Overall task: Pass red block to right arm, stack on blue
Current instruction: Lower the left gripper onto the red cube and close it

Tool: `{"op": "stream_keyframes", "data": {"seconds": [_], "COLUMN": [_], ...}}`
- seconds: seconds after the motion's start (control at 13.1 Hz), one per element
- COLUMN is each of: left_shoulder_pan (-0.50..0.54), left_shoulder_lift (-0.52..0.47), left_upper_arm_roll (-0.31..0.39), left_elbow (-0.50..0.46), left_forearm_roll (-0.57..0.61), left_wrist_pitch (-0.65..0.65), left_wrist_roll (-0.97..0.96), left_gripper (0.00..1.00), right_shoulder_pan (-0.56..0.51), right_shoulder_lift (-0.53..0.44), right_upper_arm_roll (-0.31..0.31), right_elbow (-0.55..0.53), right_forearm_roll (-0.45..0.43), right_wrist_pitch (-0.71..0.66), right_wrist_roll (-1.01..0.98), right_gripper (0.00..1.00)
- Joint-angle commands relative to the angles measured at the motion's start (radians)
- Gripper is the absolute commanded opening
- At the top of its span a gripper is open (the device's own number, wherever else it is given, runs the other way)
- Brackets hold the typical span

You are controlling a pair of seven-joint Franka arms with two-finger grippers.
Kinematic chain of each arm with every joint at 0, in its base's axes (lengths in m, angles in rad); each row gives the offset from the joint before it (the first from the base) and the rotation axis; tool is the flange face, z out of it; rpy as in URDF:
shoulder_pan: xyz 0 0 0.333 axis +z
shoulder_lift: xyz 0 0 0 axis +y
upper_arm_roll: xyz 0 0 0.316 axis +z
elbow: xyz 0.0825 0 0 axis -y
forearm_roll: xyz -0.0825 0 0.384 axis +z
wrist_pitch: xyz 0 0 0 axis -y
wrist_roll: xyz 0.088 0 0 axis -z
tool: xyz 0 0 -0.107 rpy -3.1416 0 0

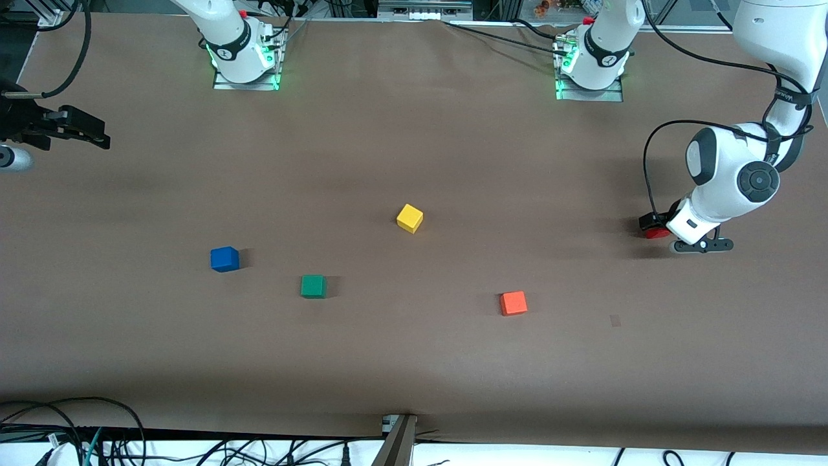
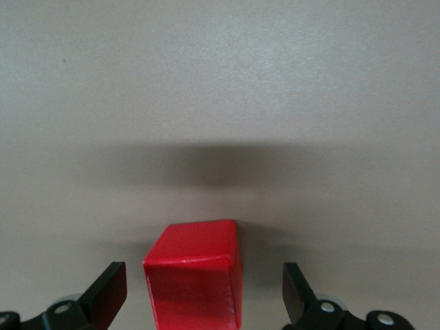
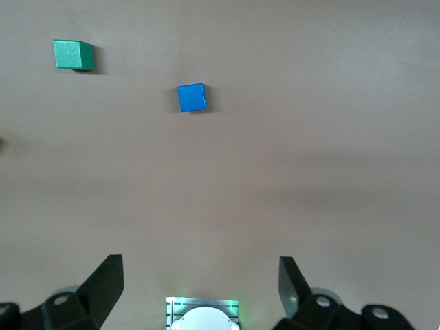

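Red block [image 2: 194, 278] sits on the table [image 1: 414, 149] at the left arm's end, w/ the left gripper [image 2: 205, 292] down around it: fingers spread wide, one each side, gaps on both, nothing clamped yet.

Table is big, brown, bare apart from cubes. Right arm's gripper [image 1: 77, 128] waits up over its own end of the table, fingers apart, holding nothing.

Blue block [image 1: 224, 259] lies toward the right arm's end, well apart from the red one; green cube [image 1: 313, 286] just nearer the front camera than blue. Yellow cube [image 1: 409, 218] mid-table, orange-red cube [image 1: 513, 303] nearer the camera; don't mistake the latter for the target.

Step in hand, by my read: the pick. To do it well, centre the block btwn the pads, square the fingers to its flat faces, not an edge, close low but leave the top half exposed so the right arm has room to take it at handover. Lift straight up.
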Motion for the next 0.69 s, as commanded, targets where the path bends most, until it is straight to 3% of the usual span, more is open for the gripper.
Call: {"op": "stream_keyframes", "data": {"seconds": [0.0, 0.15, 0.23, 0.31, 0.38, 0.46, 0.61], "left_shoulder_pan": [0.03, 0.035, 0.037, 0.037, 0.037, 0.038, 0.038], "left_shoulder_lift": [0.035, 0.042, 0.042, 0.042, 0.042, 0.041, 0.038], "left_upper_arm_roll": [-0.004, -0.006, -0.006, -0.006, -0.007, -0.007, -0.007], "left_elbow": [-0.001, -0.002, -0.002, -0.002, -0.002, -0.002, 0.001], "left_forearm_roll": [0.031, 0.031, 0.031, 0.031, 0.031, 0.029, 0.029], "left_wrist_pitch": [0.051, 0.053, 0.053, 0.053, 0.053, 0.048, 0.045], "left_wrist_roll": [0.009, 0.009, 0.01, 0.007, 0.004, 0.001, 0.007], "left_gripper": [1.0, 1.0, 0.85, 0.52, 0.34, 0.24, 0.15], "right_shoulder_pan": [-0.005, -0.004, -0.005, -0.007, -0.007, -0.005, -0.004], "right_shoulder_lift": [0.006, 0.006, 0.006, 0.006, 0.008, 0.006, 0.006], "right_upper_arm_roll": [0.003, 0.005, 0.003, 0.003, 0.003, 0.003, 0.003], "right_elbow": [0.012, 0.012, 0.012, 0.011, 0.012, 0.012, 0.012], "right_forearm_roll": [-0.01, -0.008, -0.008, -0.008, -0.007, -0.007, -0.007], "right_wrist_pitch": [-0.004, -0.001, -0.004, -0.006, -0.006, -0.004, -0.004], "right_wrist_roll": [-0.014, -0.014, -0.014, -0.016, -0.016, -0.014, -0.014], "right_gripper": [1.0, 1.0, 1.0, 1.0, 1.0, 1.0, 1.0]}}
